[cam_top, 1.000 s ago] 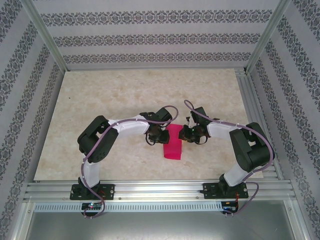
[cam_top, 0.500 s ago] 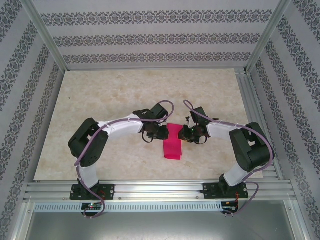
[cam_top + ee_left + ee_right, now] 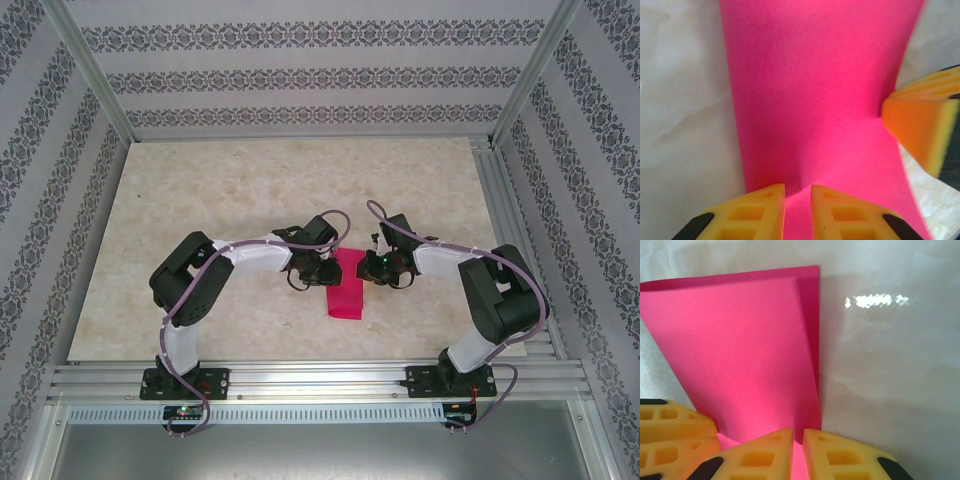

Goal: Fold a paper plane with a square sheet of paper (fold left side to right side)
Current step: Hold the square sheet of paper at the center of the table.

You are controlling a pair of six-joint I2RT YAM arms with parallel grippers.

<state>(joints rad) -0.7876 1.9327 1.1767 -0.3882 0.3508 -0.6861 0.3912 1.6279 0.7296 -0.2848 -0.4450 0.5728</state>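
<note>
I see the sheet of paper [image 3: 346, 290], folded to a narrow strip, lying mid-table [image 3: 200, 200] between both arms. My left gripper [image 3: 798, 197] presses on it near its left edge, jaws nearly together. My right gripper [image 3: 798, 440] rests on it near the right edge likewise, just opposite.

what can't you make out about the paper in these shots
Top view: sheet of paper creases too small; its far corners hidden by the left hand and right hand.
Left wrist: its top and bottom edges cut off by the frame.
Right wrist: its near edge hidden behind the yellow fingers.
</note>
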